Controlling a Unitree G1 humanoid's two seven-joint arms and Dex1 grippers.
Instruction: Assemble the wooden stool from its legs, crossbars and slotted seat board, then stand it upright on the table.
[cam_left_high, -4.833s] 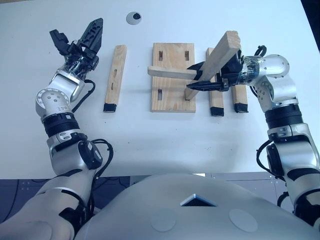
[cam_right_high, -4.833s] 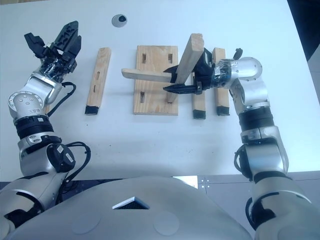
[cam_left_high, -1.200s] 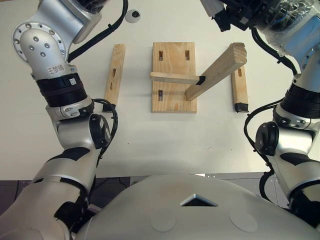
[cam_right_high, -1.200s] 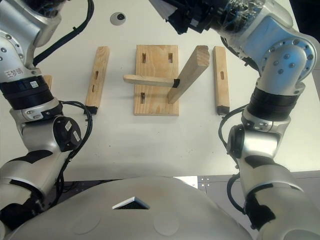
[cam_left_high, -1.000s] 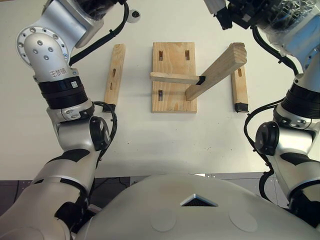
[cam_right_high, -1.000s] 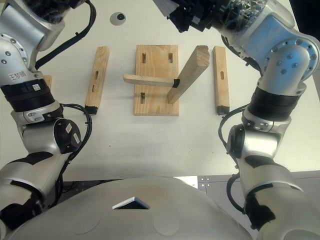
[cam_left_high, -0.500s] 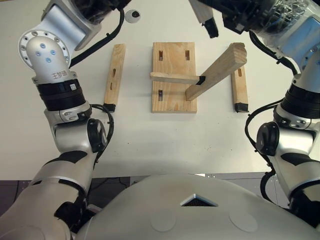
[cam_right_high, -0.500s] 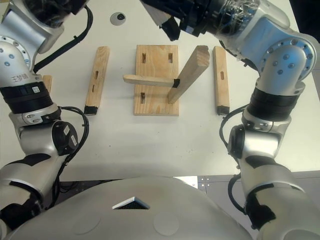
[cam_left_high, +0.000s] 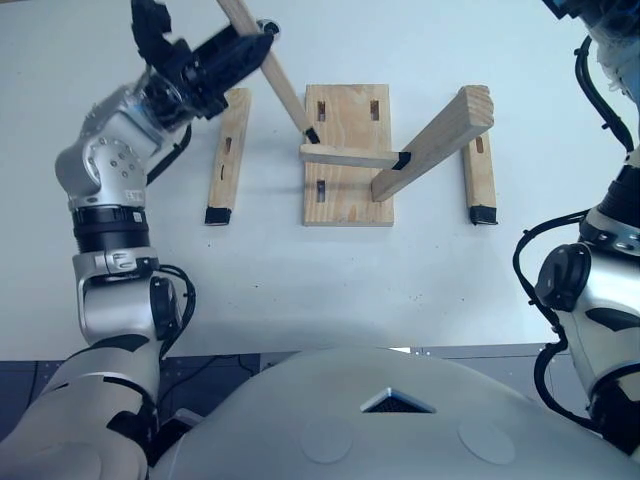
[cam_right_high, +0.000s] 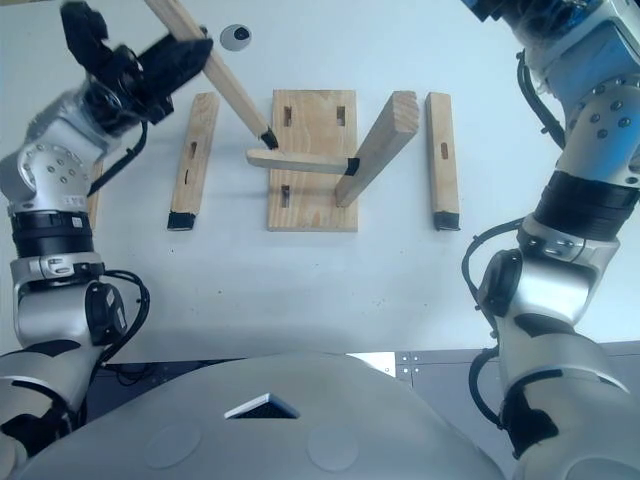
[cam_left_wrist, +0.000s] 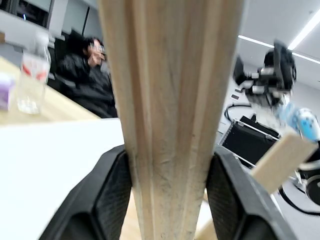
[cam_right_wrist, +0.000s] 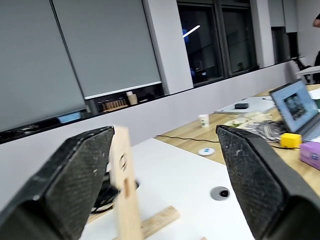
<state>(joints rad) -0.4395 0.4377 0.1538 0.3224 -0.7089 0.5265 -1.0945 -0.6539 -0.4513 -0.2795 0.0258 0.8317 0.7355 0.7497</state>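
Left eye view: left pincer is clamped on a pale held leg, tilted, with its black tip over the slotted seat board, right by the crossbar's free end. A leaning leg rises from the board with the crossbar stuck in it. The left spare leg and right spare leg lie flat on the white table.

Left wrist view: black fingers squeeze the grainy wood from both sides.

Right wrist view: right pincer is spread wide apart.
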